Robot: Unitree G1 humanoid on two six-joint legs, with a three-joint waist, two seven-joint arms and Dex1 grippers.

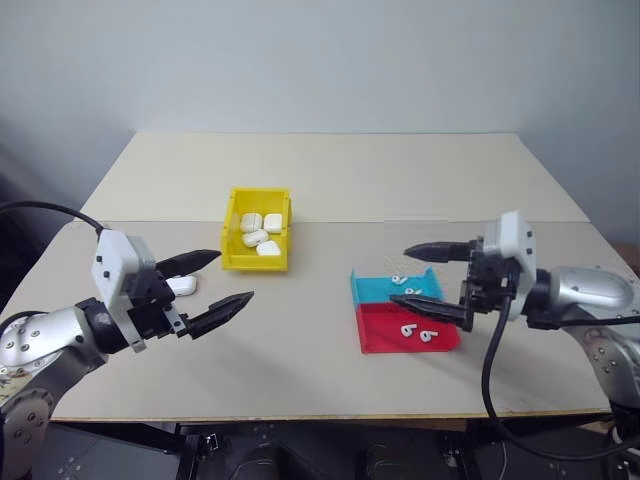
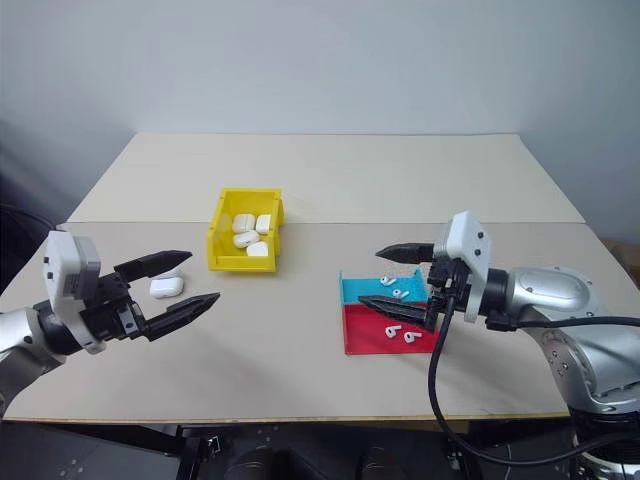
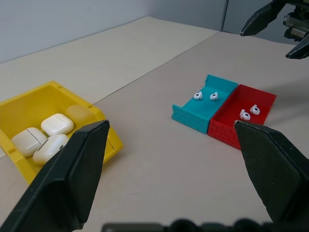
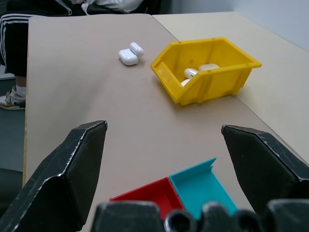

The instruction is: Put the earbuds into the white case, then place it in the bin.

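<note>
Head view: left gripper (image 2: pixel 182 283) and right gripper (image 2: pixel 394 276) both spread wide, empty. Case (image 2: pixel 166 287) lies open on table (image 2: pixel 300 340) by left gripper.
Left wrist: earbuds (image 3: pixel 250 112) in tray (image 3: pixel 193 118).
Right wrist: bin (image 4: pixel 212 77) holds cases.

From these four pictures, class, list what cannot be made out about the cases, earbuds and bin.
- Small glossy white case on the table: partly behind the left gripper in the left eye view.
- Bright yellow plastic bin: its wall hides part of its cases in the right wrist view.
- Tiny white earbuds: too small to show which ear each fits.
</note>
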